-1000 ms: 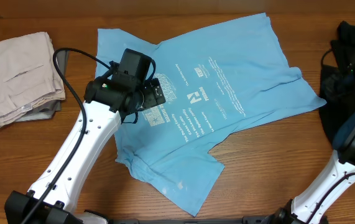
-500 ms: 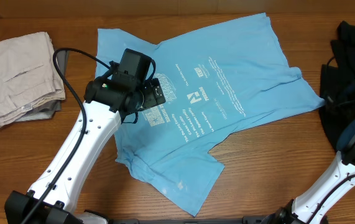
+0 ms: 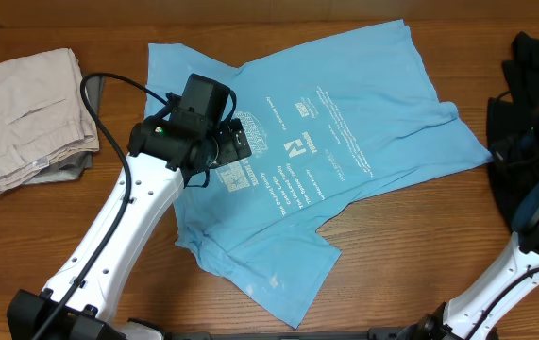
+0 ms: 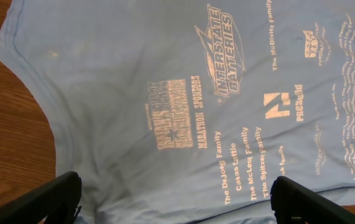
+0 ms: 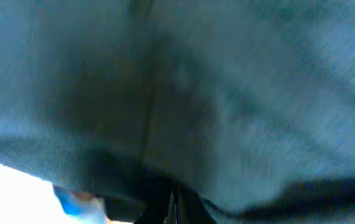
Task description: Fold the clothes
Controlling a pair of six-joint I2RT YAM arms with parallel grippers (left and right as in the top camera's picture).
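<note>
The light blue T-shirt [image 3: 345,123] lies spread on the wooden table, printed side up and somewhat wrinkled, with one sleeve toward the front. My left gripper [image 3: 236,151] hovers over its left part, next to the printed text. In the left wrist view the shirt [image 4: 165,93] fills the frame and the left gripper [image 4: 177,202] is wide open and empty. My right gripper [image 3: 524,142] is at the table's right edge, over a dark garment [image 3: 533,76]. In the blurred right wrist view its fingers [image 5: 174,202] are pressed together with dark fabric [image 5: 196,93] bunched at them.
Folded beige khaki trousers [image 3: 24,113] lie on a grey cloth at the far left. The dark clothes pile takes up the right edge. Bare wooden table [image 3: 420,264] shows in front of the shirt.
The left arm has not moved. The right arm has shifted toward the front along the right edge, still at the dark clothes beside the shirt's right sleeve.
</note>
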